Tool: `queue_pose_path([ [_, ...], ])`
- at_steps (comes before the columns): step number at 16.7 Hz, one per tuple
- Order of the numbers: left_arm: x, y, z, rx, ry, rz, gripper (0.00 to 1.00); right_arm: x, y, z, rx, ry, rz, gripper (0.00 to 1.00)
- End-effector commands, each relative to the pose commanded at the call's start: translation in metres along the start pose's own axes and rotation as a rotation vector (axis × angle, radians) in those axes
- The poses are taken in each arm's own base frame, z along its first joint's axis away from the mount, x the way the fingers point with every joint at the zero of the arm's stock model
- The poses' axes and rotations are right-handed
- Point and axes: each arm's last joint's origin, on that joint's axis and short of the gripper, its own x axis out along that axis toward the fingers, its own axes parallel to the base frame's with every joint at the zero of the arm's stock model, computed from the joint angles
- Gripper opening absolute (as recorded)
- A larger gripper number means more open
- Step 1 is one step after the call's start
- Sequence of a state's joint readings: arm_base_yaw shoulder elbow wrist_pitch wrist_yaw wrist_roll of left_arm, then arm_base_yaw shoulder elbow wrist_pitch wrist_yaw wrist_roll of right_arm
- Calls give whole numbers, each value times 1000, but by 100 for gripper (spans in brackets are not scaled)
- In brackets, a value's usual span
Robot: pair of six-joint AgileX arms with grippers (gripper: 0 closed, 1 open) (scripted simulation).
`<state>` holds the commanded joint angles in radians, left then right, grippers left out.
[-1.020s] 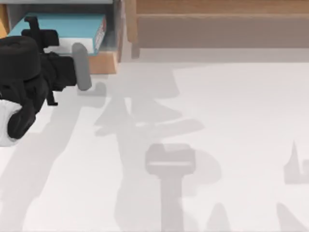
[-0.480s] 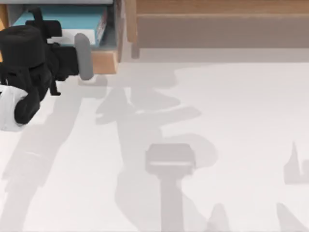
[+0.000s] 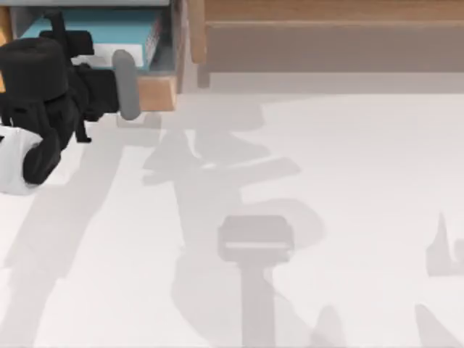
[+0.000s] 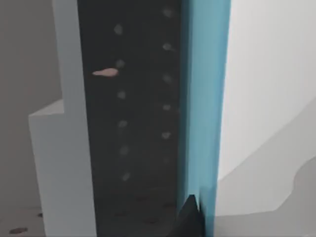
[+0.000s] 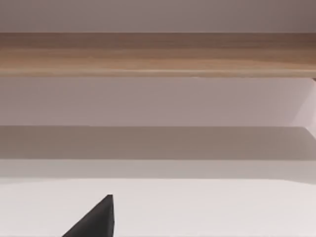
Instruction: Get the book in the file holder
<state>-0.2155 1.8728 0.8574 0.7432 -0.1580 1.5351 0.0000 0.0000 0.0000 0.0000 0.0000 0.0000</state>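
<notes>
- At the far left corner of the table, the thin book with the teal-blue cover and white page edges (image 3: 109, 29) is lying inside the grey box-shaped file holder with the light tan wood-coloured front panel (image 3: 156, 93), its cover facing up in the top view.
- The holder's thin grey wall (image 3: 175, 36) is standing just to the right of the book's edge, and the tan panel is running along the holder's near side.
- The left gripper (image 3: 87, 54), black and mounted on my left AgileX arm, is hanging over the holder's front, covering the book's near left part; a rounded grey part of it (image 3: 125, 83) is sitting over the tan panel.
- From above I cannot tell whether its fingers are spread or pressed on the book.
- The left wrist view is adding what the top view is hiding: the teal cover (image 4: 205, 98) running as a tall band beside a dark speckled surface (image 4: 133, 123), a pale grey wall (image 4: 66, 148) on the other side, and a black fingertip (image 4: 190, 217) lying against the teal band's edge.
- The long brown wooden shelf (image 3: 326, 36) is running along the back edge to the right of the holder; the right wrist view is looking at it (image 5: 158, 54) across the white table (image 5: 222, 207).
- A black fingertip of the right gripper (image 5: 96, 219) is showing over the table, its state impossible to tell.
</notes>
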Motion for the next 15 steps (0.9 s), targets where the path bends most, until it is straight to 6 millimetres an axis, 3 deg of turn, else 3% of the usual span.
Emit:
queue_pose_path([
  [9, 0, 0, 0, 0, 0, 0, 98, 0, 0, 0, 0, 0, 0, 100],
  [15, 0, 0, 0, 0, 0, 0, 100, 0, 0, 0, 0, 0, 0, 100],
])
